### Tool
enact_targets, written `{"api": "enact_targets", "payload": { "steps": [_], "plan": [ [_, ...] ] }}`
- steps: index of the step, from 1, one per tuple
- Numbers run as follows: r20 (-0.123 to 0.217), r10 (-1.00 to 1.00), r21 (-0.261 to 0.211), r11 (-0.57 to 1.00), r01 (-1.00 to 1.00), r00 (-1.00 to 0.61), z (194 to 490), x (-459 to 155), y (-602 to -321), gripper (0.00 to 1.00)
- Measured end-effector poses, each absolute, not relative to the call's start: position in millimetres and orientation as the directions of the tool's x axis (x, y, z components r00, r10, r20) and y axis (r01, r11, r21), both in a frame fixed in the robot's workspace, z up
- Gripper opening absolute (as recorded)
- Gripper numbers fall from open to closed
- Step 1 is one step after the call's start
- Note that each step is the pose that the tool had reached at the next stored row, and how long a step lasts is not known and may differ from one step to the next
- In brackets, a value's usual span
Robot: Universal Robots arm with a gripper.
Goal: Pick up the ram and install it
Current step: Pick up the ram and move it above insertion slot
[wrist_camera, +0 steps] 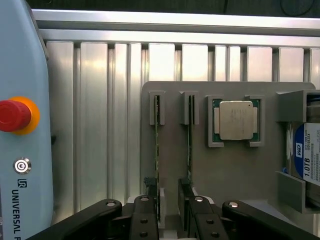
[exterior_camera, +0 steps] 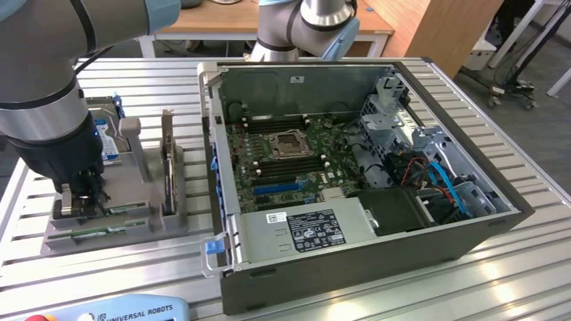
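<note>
Low at the exterior view's left, the gripper (exterior_camera: 80, 200) hangs over a grey holder (exterior_camera: 152, 227) on the slatted table, beside the open case (exterior_camera: 357, 254). Its fingers (wrist_camera: 150, 205) stand partly open and clamp nothing.

From the wrist view, the gripper (wrist_camera: 170, 200) sits at the near end of the holder (wrist_camera: 230, 170), where the ram (wrist_camera: 156, 140) stands on edge in a narrow slot with a second stick (wrist_camera: 190, 135) just beside it in its own slot. I cannot tell which of the two lies between the fingers. A CPU (wrist_camera: 236, 120) rests in a pocket further along, and a drive (wrist_camera: 307, 155) stands beyond that. The exterior view shows the ram (exterior_camera: 98, 232) as a green strip at the holder's front edge.

My judgement is that the ram is light, thin and stiff, yet brittle, since a twist could crack the board or stress its chips. Its flat faces are smooth and may slip. The best hold is probably a square pinch across the thickness, near the middle of the exposed upper edge and clear of the contact edge seated in the slot.
</note>
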State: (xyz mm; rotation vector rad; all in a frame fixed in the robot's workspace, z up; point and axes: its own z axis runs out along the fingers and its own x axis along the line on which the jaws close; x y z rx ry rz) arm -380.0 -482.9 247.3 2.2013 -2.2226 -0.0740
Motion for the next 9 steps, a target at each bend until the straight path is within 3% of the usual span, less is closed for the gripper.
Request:
{"api": "enact_targets", "payload": {
  "steps": [9],
  "plan": [
    [-0.025,-1.000,0.042,0.009,-0.999,-0.010,247.2,-380.0,-488.7,0.31]
  ]
}}
